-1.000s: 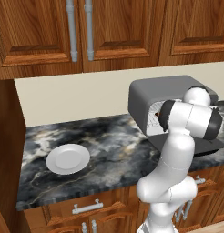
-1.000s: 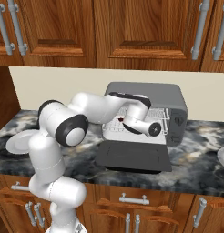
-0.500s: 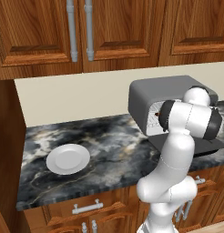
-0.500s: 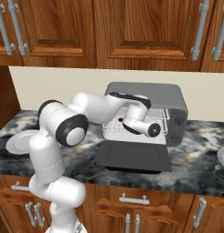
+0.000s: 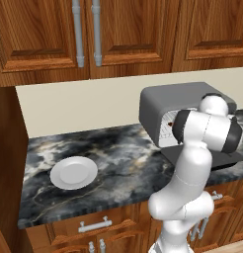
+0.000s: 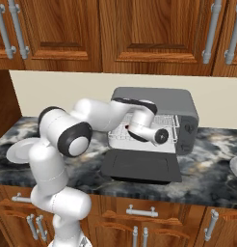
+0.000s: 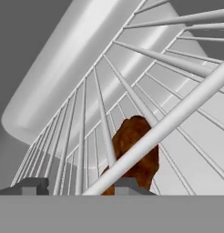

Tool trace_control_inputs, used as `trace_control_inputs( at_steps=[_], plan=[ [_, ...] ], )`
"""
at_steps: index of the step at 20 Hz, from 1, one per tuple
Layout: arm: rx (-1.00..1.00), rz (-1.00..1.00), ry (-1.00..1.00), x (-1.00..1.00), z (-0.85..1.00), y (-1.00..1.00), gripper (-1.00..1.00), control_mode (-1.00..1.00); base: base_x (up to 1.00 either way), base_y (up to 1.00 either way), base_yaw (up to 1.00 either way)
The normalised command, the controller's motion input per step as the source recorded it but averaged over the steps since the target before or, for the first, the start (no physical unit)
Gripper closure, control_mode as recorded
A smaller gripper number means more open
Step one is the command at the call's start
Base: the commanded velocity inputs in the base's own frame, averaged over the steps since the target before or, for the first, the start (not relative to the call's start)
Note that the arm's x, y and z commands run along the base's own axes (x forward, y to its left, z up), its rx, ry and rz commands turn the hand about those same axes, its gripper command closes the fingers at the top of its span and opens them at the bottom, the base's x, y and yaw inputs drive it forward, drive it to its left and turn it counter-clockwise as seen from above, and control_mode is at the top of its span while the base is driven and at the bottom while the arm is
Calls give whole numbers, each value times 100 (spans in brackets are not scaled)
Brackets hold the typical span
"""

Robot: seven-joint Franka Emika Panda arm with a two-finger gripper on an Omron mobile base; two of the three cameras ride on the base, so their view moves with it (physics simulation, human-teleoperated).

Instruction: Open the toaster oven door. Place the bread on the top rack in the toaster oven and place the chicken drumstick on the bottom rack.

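Observation:
The dark grey toaster oven [image 6: 154,99] [image 5: 187,99] stands on the counter. The toaster oven door [image 6: 139,166] [image 5: 227,159] lies folded down flat in front of it. My arm reaches into the oven's mouth, where silver rack wires [image 6: 169,123] show. In the hand view my gripper [image 7: 77,186] is open, its fingertips [image 7: 29,184] apart right at a wire rack [image 7: 82,136]. The reddish-brown chicken drumstick [image 7: 134,154] lies just past the right fingertip, behind the wires and a thick crossbar. I cannot tell which rack it rests on. The bread is out of view.
A white plate [image 5: 74,172] [image 6: 21,149] sits bare on the dark marble counter left of the oven. Another plate's edge [image 6: 236,166] shows at the far right. Wooden cabinets hang above the oven, and drawers run below the counter edge.

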Motion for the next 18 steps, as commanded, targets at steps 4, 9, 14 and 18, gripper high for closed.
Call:
trace_control_inputs(
  at_steps=[4, 9, 14, 18],
  plan=[
    [0, -8, 21, -10, -60, 0, 100, -100, 0, 0, 0],
    [0, -9, 25, -10, -70, 0, 100, -100, 0, 0, 0],
    [-1, -7, 28, -16, -77, 0, 100, -100, 0, 0, 0],
    [-3, -3, 28, -29, -76, -4, 100, -100, 0, 0, 0]
  ],
)
